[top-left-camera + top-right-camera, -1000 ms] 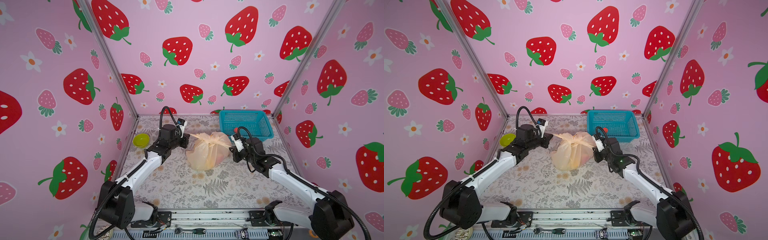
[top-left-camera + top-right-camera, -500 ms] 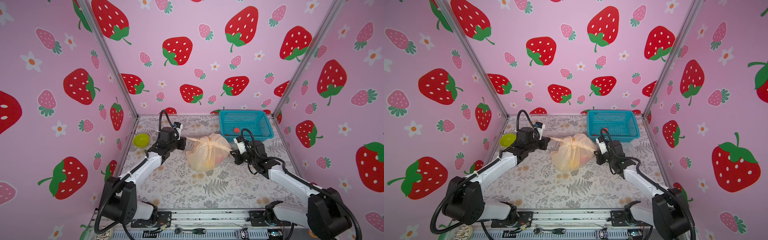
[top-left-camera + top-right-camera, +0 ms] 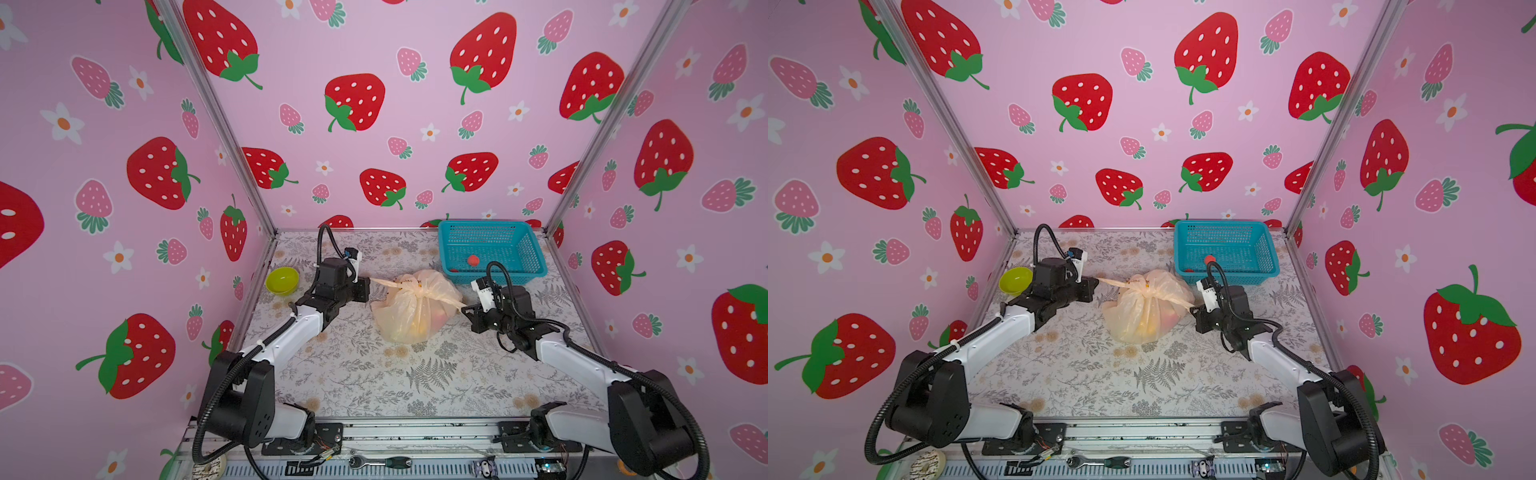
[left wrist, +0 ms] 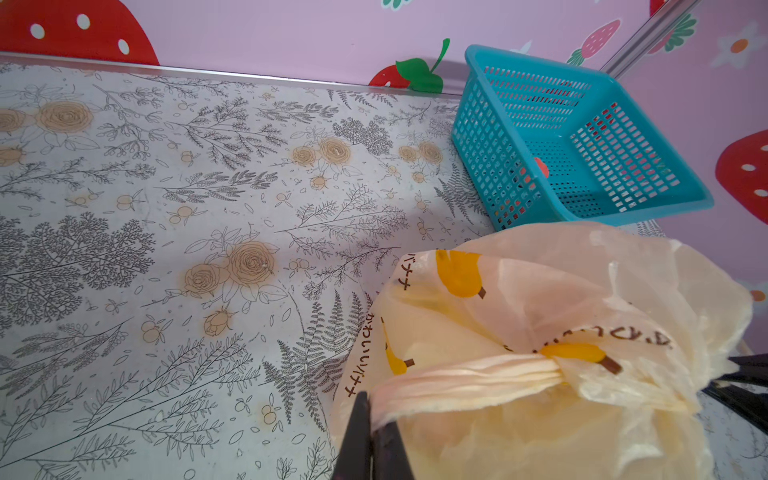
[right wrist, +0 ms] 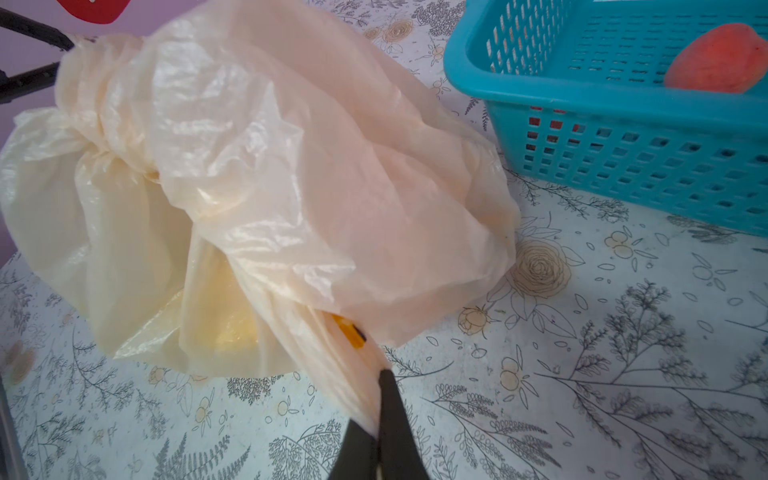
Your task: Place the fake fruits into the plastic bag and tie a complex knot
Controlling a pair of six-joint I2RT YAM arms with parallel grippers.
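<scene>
Floral tabletop (image 3: 374,374) within strawberry wallpaper (image 3: 415,124) bears the plastic bag (image 3: 411,318), left end effector (image 4: 372,428) and right end effector (image 5: 379,409) pinching its handles (image 4: 465,374).

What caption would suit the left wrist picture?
Left end effector pinching a handle strip of the banana-print plastic bag, blue basket nearby.
</scene>
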